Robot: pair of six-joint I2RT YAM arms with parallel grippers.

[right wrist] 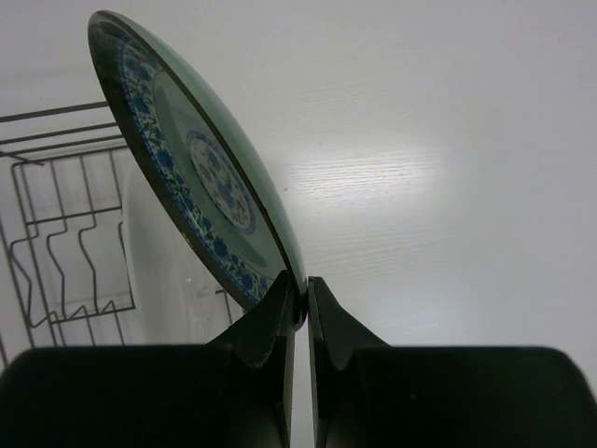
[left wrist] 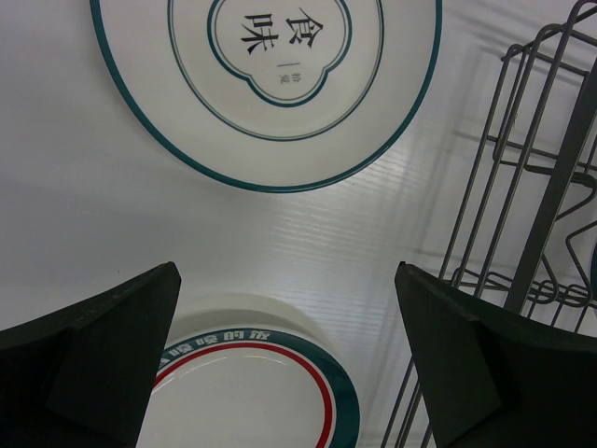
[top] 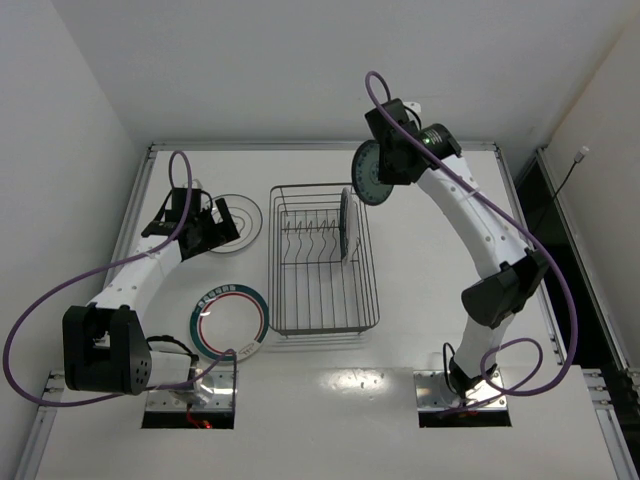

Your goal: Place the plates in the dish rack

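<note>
My right gripper (right wrist: 300,291) pinches the teal plate (right wrist: 201,173) by a thin bit of rim, aloft at the dish rack's (top: 273,260) one o'clock, so I fear it pivoting or slipping against the prongs, while my left gripper (left wrist: 287,280) hangs spread apart at nine o'clock.

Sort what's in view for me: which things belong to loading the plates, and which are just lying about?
Job:
dish rack
upright plate already in the rack
teal plate, pinched in the right tool
white ringed plate and green-and-red-rimmed plate, flat on the table near the open left tool

Not the job:
purple cables, arm wiring only
</note>
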